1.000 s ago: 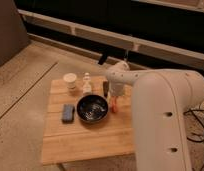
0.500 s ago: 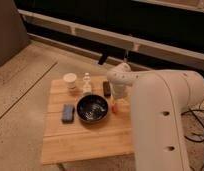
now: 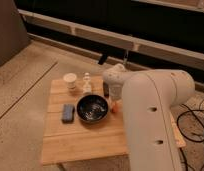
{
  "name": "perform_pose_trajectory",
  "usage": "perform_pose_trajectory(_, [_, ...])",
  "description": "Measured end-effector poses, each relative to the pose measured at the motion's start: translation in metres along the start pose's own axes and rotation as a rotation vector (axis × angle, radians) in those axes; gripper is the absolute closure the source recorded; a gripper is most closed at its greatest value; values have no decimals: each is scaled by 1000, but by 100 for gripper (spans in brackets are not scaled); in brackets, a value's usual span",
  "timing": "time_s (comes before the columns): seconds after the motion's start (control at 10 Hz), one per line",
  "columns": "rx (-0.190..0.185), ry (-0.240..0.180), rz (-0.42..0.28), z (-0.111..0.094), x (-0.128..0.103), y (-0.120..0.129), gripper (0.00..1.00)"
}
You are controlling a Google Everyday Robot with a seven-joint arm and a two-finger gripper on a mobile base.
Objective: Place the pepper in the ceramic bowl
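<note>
The ceramic bowl [image 3: 92,109] is round, glossy and dark, and stands in the middle of the wooden table [image 3: 80,140]. The pepper [image 3: 115,106] shows as a small orange-red piece just right of the bowl's rim, outside the bowl. My gripper [image 3: 114,93] hangs at the end of the big white arm [image 3: 150,115], directly above the pepper and beside the bowl's right edge. The arm hides much of the gripper and the table's right side.
A cream-white cup [image 3: 70,81] stands at the table's back left, with a small pale bottle [image 3: 87,83] beside it. A blue-grey sponge [image 3: 68,113] lies left of the bowl. A small dark block [image 3: 105,88] is behind the bowl. Cables [image 3: 192,125] lie on the floor at right.
</note>
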Motion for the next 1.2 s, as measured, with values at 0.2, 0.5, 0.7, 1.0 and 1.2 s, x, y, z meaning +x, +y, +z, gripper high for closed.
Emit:
perform_pose_trajectory(0.2, [-6, 12, -52, 1, 1, 6, 81])
perform_pose_trajectory(0.5, [-26, -5, -53, -5, -6, 6, 100])
perform_pose_trajectory(0.7, [-35, -126, 6, -42, -25, -6, 100])
perform_pose_trajectory(1.0, [52, -312, -15, -110, -20, -18, 100])
perform_pose_trajectory(1.2, [76, -396, -49, -143, -7, 0, 100])
